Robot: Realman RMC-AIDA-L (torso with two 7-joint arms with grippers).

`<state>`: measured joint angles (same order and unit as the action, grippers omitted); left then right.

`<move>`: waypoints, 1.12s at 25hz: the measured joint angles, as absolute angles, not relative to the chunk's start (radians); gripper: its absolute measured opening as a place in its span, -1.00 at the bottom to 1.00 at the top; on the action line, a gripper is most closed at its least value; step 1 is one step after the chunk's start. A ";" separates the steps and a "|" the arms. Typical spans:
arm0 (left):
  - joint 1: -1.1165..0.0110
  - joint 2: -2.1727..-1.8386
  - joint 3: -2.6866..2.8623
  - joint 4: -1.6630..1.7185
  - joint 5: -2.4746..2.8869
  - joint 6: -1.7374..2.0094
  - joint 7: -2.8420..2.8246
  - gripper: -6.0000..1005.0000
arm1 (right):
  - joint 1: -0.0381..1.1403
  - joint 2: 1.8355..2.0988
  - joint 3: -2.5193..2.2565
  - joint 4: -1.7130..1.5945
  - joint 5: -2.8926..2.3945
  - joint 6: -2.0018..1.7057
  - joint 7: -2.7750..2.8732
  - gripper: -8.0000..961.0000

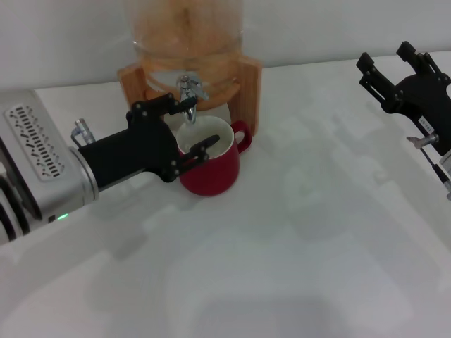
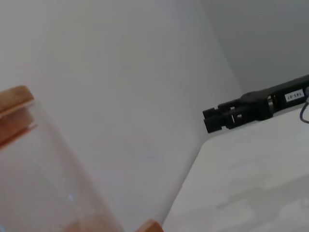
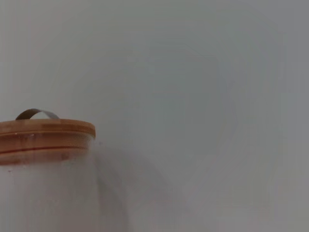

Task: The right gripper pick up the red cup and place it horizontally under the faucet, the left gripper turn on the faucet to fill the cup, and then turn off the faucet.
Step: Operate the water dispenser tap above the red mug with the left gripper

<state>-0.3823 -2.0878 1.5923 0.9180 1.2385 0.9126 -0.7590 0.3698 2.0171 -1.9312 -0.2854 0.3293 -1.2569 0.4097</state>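
The red cup (image 1: 211, 167) stands upright on the white table, right under the faucet (image 1: 188, 90) of the wooden-framed dispenser (image 1: 248, 77). Its handle points to the right. My left gripper (image 1: 198, 127) is open in front of the faucet. One finger lies across the front of the chrome spout and the other reaches over the cup's near rim. It holds nothing. My right gripper (image 1: 386, 60) is open and empty at the far right, raised well away from the cup. It also shows in the left wrist view (image 2: 212, 120).
The dispenser's clear jar (image 1: 187, 32), with orange wood showing through it, rises behind the cup. The jar also shows in the left wrist view (image 2: 43, 169) and its wooden lid in the right wrist view (image 3: 46, 131). The white table (image 1: 303, 246) stretches in front and to the right.
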 joint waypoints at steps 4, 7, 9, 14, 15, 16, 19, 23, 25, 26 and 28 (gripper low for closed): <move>-0.403 -2.087 1.592 0.917 1.238 0.906 -0.759 0.20 | 0.365 2.017 -1.931 -0.285 0.332 -1.256 0.410 0.70; -0.405 -2.088 1.592 0.917 1.238 0.901 -0.759 0.20 | 0.365 2.017 -1.929 -0.285 0.333 -1.256 0.410 0.70; -0.405 -2.088 1.592 0.917 1.238 0.900 -0.758 0.20 | 0.365 2.017 -1.928 -0.282 0.333 -1.256 0.410 0.70; -0.402 -2.088 1.592 0.918 1.238 0.878 -0.757 0.20 | 0.370 2.017 -1.926 -0.279 0.334 -1.256 0.410 0.70; -0.401 -2.088 1.592 0.917 1.238 0.870 -0.756 0.20 | 0.370 2.017 -1.925 -0.279 0.334 -1.256 0.410 0.70; -0.401 -2.088 1.592 0.916 1.238 0.865 -0.756 0.20 | 0.370 2.017 -1.925 -0.279 0.334 -1.256 0.410 0.70; -0.401 -2.087 1.592 0.913 1.241 0.851 -0.755 0.20 | 0.371 2.017 -1.925 -0.278 0.334 -1.256 0.410 0.70; -0.412 -2.087 1.592 0.905 1.245 0.846 -0.754 0.20 | 0.374 2.017 -1.924 -0.277 0.334 -1.256 0.410 0.70; -0.424 -2.086 1.592 0.894 1.246 0.846 -0.753 0.20 | 0.374 2.017 -1.924 -0.278 0.334 -1.256 0.410 0.70; -0.429 -2.086 1.592 0.889 1.247 0.846 -0.753 0.20 | 0.374 2.017 -1.923 -0.278 0.334 -1.256 0.410 0.70; -0.440 -2.085 1.595 0.878 1.248 0.846 -0.752 0.20 | 0.374 2.017 -1.923 -0.278 0.334 -1.256 0.410 0.70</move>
<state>-0.4402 -2.0852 1.5951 0.8782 1.2480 0.8462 -0.7519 0.3739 2.0172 -1.9235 -0.2775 0.3345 -1.2563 0.4095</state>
